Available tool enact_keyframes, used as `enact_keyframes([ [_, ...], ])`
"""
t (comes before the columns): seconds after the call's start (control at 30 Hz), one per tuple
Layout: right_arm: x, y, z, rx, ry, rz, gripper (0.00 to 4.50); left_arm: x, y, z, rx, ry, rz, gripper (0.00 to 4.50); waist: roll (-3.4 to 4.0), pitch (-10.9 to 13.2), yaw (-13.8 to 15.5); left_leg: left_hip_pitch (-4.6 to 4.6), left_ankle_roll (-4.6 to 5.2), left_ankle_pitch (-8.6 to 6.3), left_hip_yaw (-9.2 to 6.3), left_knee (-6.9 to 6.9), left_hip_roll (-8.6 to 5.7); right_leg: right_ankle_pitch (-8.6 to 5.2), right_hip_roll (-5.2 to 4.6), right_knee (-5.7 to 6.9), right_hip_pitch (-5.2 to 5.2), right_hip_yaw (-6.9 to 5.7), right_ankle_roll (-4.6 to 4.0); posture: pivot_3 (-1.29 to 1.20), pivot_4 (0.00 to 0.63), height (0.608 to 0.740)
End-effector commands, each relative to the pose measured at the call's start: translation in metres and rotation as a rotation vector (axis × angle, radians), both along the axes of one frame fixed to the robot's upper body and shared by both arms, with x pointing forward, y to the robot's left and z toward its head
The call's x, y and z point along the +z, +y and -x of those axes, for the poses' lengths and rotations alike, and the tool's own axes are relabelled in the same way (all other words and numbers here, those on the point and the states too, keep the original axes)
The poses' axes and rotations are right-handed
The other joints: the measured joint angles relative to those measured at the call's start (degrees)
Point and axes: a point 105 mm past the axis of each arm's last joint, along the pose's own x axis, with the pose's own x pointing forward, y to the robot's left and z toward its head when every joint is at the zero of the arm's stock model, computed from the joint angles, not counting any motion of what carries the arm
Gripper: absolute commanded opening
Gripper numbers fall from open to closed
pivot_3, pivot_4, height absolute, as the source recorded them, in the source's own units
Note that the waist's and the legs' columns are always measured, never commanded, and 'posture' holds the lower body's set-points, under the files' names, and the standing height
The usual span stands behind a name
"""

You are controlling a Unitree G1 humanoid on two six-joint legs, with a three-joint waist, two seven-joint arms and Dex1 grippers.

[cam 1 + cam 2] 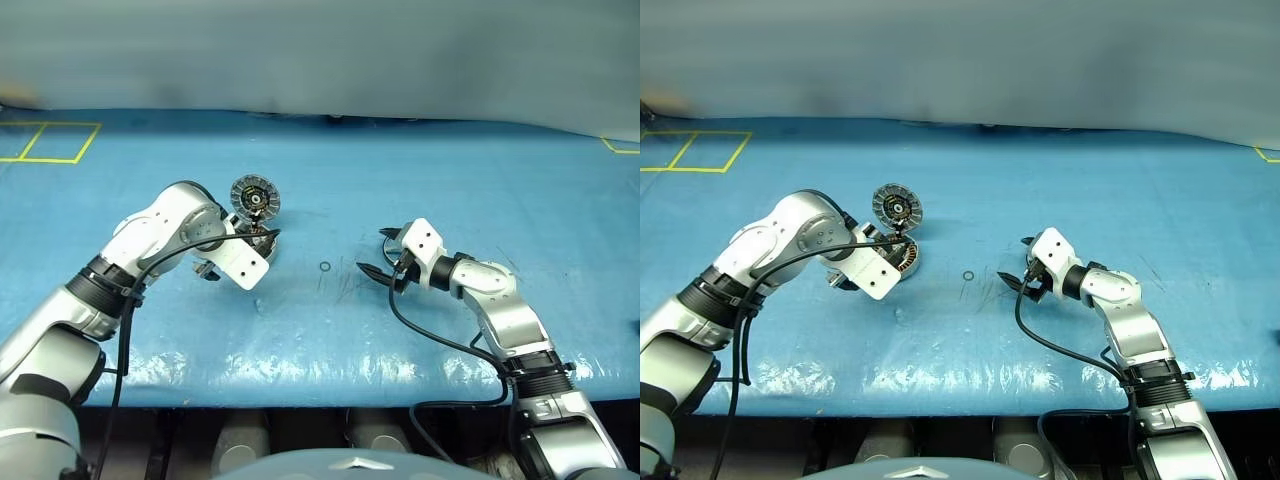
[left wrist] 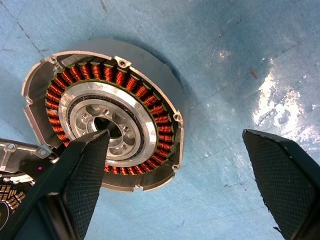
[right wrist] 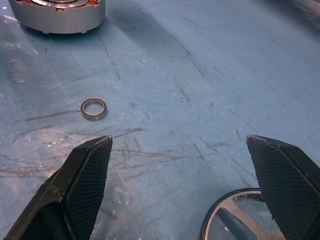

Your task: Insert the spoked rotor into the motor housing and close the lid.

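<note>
A: Housing state?
B: motor housing (image 2: 105, 130) lies flat on the blue worktop (image 1: 420, 180), left of centre, windings facing up, axis vertical. lid (image 1: 254, 198) stands up on edge at its far side, segmented face toward us.
A: Rotor? Claws?
B: spoked rotor (image 3: 235, 220) flat under right gripper (image 3: 180, 185), jaws wide, empty. Left gripper (image 2: 182, 180) over housing, wide, empty. Small ring (image 3: 94, 108) lies between.

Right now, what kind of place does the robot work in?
Probably an assembly or test bench in a workshop or lab. A scuffed blue table cover carries yellow tape marks, and motor parts lie on it: a motor housing with copper windings and a loose small metal ring.
</note>
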Motion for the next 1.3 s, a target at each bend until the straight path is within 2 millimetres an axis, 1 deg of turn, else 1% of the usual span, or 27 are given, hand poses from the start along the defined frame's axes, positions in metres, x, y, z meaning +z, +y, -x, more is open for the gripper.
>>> enact_keyframes([
  [0.03,0.014,0.002,-0.002,0.013,-0.05,-0.009,4.49,0.004,0.004,-0.003,0.026,-0.019,0.01,4.5,0.0,0.0,-0.01,0.0,0.0,0.0,0.0,0.0,0.0,0.0,0.0,0.0,0.0,0.0,0.0,0.0,0.15,0.74],
  [0.17,0.015,0.003,-0.002,0.014,-0.052,-0.01,4.49,-0.001,0.004,-0.004,0.032,-0.009,0.008,4.5,0.0,0.0,-0.05,0.0,0.0,0.0,0.0,0.0,0.0,0.0,0.0,0.01,0.0,0.0,0.0,0.0,0.15,0.74],
  [0.33,0.015,0.003,-0.001,0.013,-0.052,-0.015,4.49,-0.013,0.008,-0.004,0.045,0.026,-0.018,4.5,0.0,0.0,-0.05,0.0,0.0,0.0,0.0,0.02,0.0,0.0,0.01,0.04,-0.01,0.0,0.0,0.0,0.15,0.74],
  [0.5,0.014,0.006,0.0,0.013,-0.054,-0.022,4.49,-0.025,0.007,-0.004,0.046,0.059,-0.026,4.5,0.0,0.0,-0.1,0.01,0.0,0.0,0.0,0.06,0.0,0.0,0.01,0.09,0.0,0.0,0.0,0.0,0.15,0.74],
  [0.6,0.015,0.006,-0.001,0.011,-0.058,-0.027,4.5,-0.033,0.007,-0.008,0.066,0.067,-0.015,3.96,0.01,-0.01,-0.14,0.06,0.0,0.0,0.0,0.09,0.0,-0.02,0.02,0.19,0.0,0.01,0.0,0.0,0.15,0.74],
  [0.63,0.016,0.006,-0.001,0.008,-0.061,-0.03,4.5,-0.035,0.006,-0.011,0.075,0.059,-0.005,3.64,0.02,-0.02,-0.14,0.08,0.0,0.0,0.0,0.12,0.0,-0.03,0.02,0.23,0.02,0.01,0.01,0.0,0.15,0.74],
  [0.73,0.017,0.005,0.0,-0.004,-0.07,-0.036,4.5,-0.039,0.007,-0.012,0.08,0.072,-0.012,3.64,0.03,-0.03,-0.2,0.24,0.01,0.0,0.01,0.19,-0.01,-0.09,0.03,0.37,0.11,0.04,0.07,0.0,0.15,0.74],
  [0.83,0.017,0.002,0.0,-0.019,-0.077,-0.042,4.5,-0.038,0.007,-0.012,0.078,0.073,-0.009,3.09,0.03,-0.03,-0.28,0.33,0.01,0.0,0.01,0.21,-0.01,-0.1,0.05,0.48,0.14,0.05,0.06,0.0,0.15,0.74],
  [0.9,0.018,0.0,0.001,-0.032,-0.083,-0.046,4.5,-0.036,0.006,-0.013,0.071,0.066,-0.007,2.47,0.05,-0.05,-0.45,0.35,0.03,0.01,0.01,0.24,0.0,-0.1,0.06,0.54,0.14,0.05,0.06,0.0,0.15,0.74],
  [0.93,0.018,-0.001,0.002,-0.039,-0.086,-0.05,4.5,-0.034,0.003,-0.012,0.058,0.066,0.0,2.47,0.07,-0.06,-0.49,0.36,0.03,0.02,0.01,0.24,0.0,-0.1,0.06,0.54,0.14,0.05,0.06,0.0,0.15,0.74],
  [1.07,0.016,-0.005,0.004,-0.064,-0.089,-0.059,4.5,-0.025,-0.015,-0.002,-0.005,0.092,0.056,2.47,0.07,-0.06,-0.52,0.33,0.04,0.02,0.02,0.25,0.0,-0.1,0.05,0.55,0.13,0.06,0.07,0.0,0.15,0.74],
  [1.1,0.014,-0.005,0.005,-0.073,-0.089,-0.067,4.5,-0.021,-0.023,0.003,-0.039,0.098,0.07,2.47,0.07,-0.06,-0.46,0.31,0.04,0.02,0.01,0.24,-0.01,-0.1,0.04,0.54,0.13,0.06,0.06,0.0,0.15,0.74],
  [1.2,0.01,-0.003,0.008,-0.086,-0.088,-0.087,4.5,-0.013,-0.037,0.017,-0.095,0.124,0.102,2.47,0.07,-0.05,-0.15,0.22,0.09,-0.01,0.01,0.23,-0.02,-0.12,0.02,0.51,0.09,0.05,0.03,0.0,0.15,0.74],
  [1.3,0.004,0.001,0.01,-0.092,-0.079,-0.109,4.5,-0.012,-0.051,0.041,-0.111,0.243,0.16,2.47,0.07,-0.05,-0.06,0.07,0.1,-0.02,0.01,0.23,-0.02,-0.1,0.02,0.49,-0.03,0.04,0.0,0.0,0.15,0.74],
])
